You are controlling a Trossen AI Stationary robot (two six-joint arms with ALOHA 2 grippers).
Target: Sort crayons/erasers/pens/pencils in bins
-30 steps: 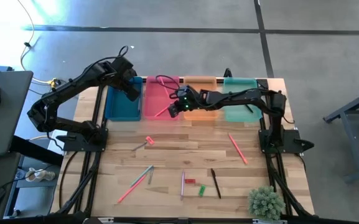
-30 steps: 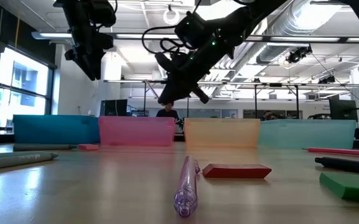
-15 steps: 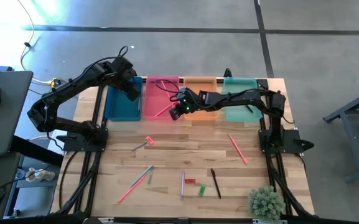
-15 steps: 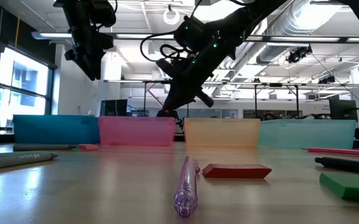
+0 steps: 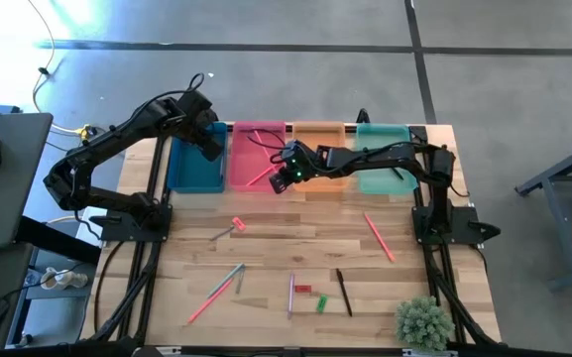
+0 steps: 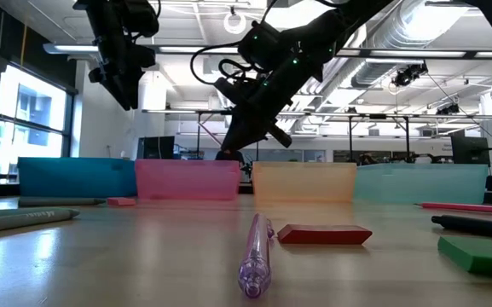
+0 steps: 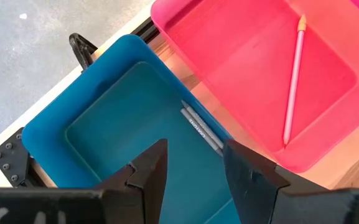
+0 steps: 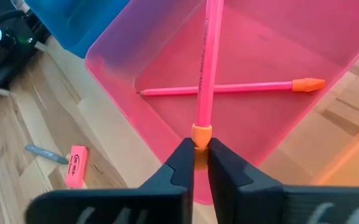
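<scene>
Above the translucent pink-red plastic bin (image 5: pixel 257 154), the right gripper (image 8: pixel 196 158) pinches the orange eraser end of a long thin pink pencil (image 8: pixel 203 62), whose shaft slants down into the tray. A second pink pencil with an orange tip (image 8: pixel 229 88) already lies flat on that bin's floor, crossing beneath the held one. The left gripper (image 7: pixel 191 171) hangs over the neighbouring translucent teal-blue bin (image 7: pixel 79 130), its fingers spread with nothing between them; two thin grey sticks (image 7: pixel 202 129) lie side by side inside that tray. On the wooden table (image 5: pixel 295 248) more pencils, erasers and a black pen (image 5: pixel 344 292) lie scattered.
</scene>
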